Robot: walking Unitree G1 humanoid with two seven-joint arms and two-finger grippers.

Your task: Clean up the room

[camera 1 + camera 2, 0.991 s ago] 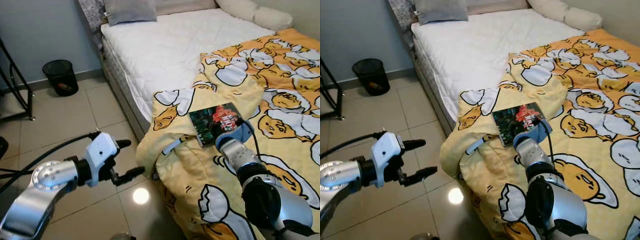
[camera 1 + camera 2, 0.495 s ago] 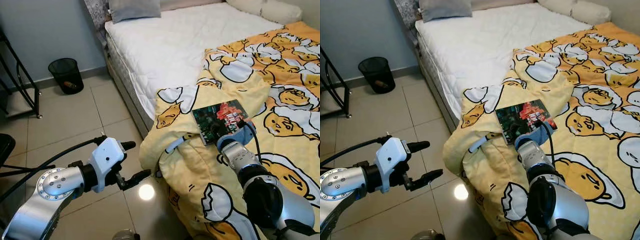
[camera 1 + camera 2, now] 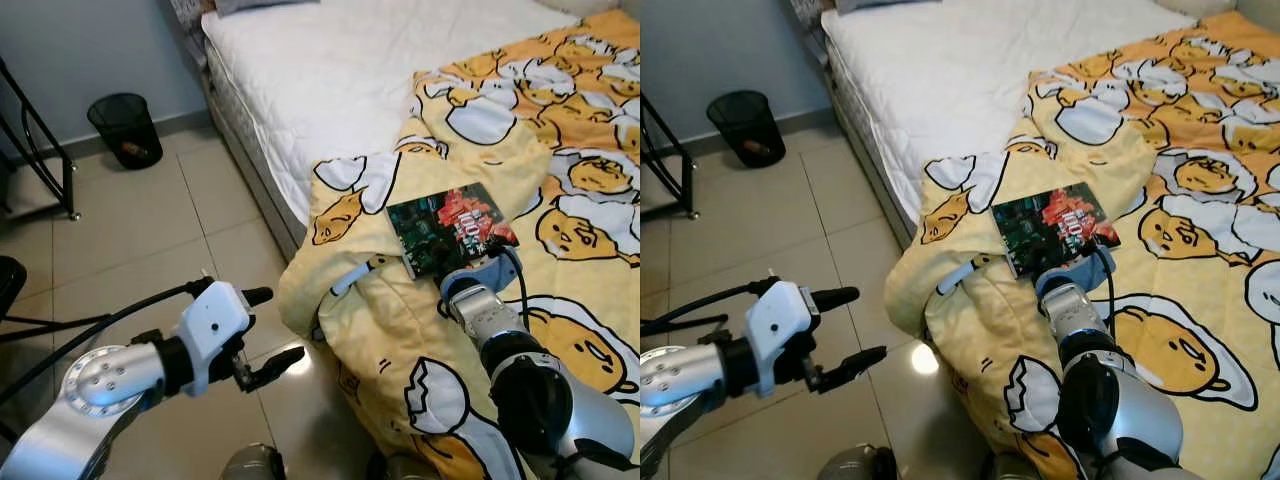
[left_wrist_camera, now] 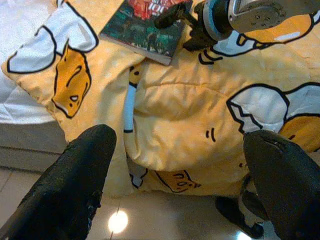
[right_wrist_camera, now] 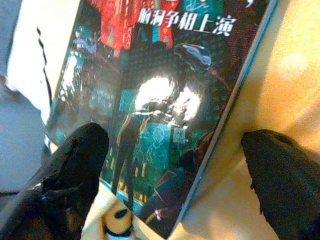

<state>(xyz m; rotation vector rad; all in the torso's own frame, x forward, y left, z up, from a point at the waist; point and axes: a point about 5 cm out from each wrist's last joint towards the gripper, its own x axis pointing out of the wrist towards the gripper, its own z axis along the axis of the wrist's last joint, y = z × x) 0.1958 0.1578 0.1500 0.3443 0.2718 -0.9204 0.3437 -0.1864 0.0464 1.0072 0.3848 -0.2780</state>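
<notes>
Since a second ago your camera has tipped down and drifted: the pillows have slid out of the top of the head views, and the bed now sits higher in the picture. The left gripper has shifted slightly lower and toward the bed; the right gripper has stayed at the book's near edge.

Book: lies flat on the yellow egg-print duvet, near the folded-over corner that hangs off the bed's side. Dark cover, red and teal artwork, Chinese lettering readable in the right wrist view.

Right gripper: fingers spread apart. In its wrist view one fingertip sits over the cover's lower corner and the other over the duvet beyond the book's edge, so they straddle that edge. You cannot tell whether either finger touches the cover; nothing is grasped.

Left gripper: released, fingers wide, holding nothing, hovering over the tiled floor just beside the hanging duvet corner. Its wrist view looks across at the duvet fold and the book.

White mattress is bare past the duvet. Black mesh wastebasket stands by the grey wall, well apart from the bed. A black metal frame stands at the far left.
</notes>
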